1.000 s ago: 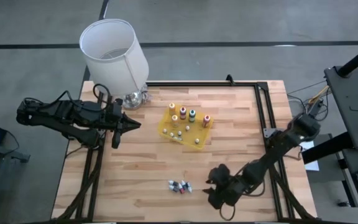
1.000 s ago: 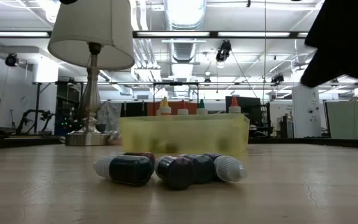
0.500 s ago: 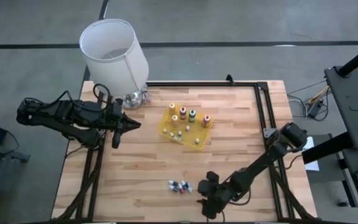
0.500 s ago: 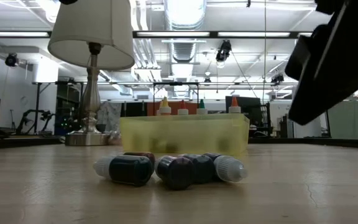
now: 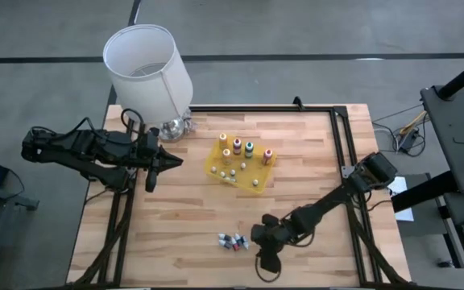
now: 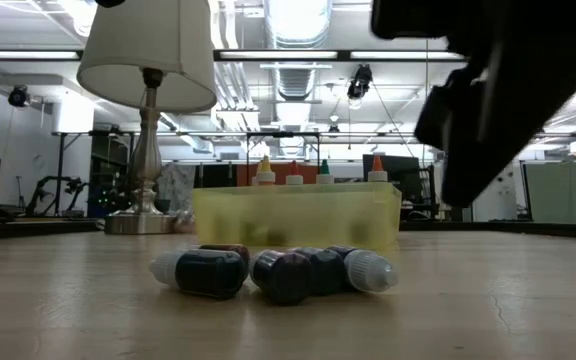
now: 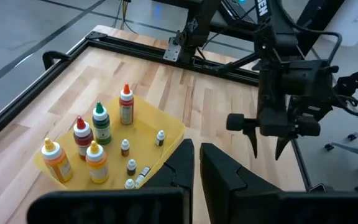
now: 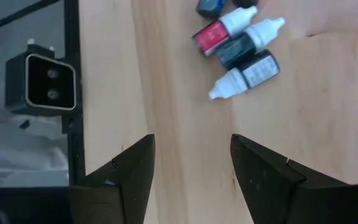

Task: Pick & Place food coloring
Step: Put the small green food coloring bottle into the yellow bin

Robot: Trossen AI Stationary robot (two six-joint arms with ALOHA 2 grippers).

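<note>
R gripper (image 5: 267,256) has swung left along the high view's bottom edge, now beside loose vials (image 5: 233,241): pick approach, I judge. Jaws wide, empty. L gripper (image 5: 153,163) shut, parked mid-left. Tray (image 5: 216,155) center holds bottles.

table (image 5: 296,161): pale wood planks, matt
tray (image 5: 260,173): yellow plastic (see-through)
lamp base (image 6: 148,130): shiny metal
bottles (image 8: 241,50): smooth plastic

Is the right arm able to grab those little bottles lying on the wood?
Probably yes. The right gripper hangs open just beside the little bottles, and nothing lies on the bare table between them.
</note>
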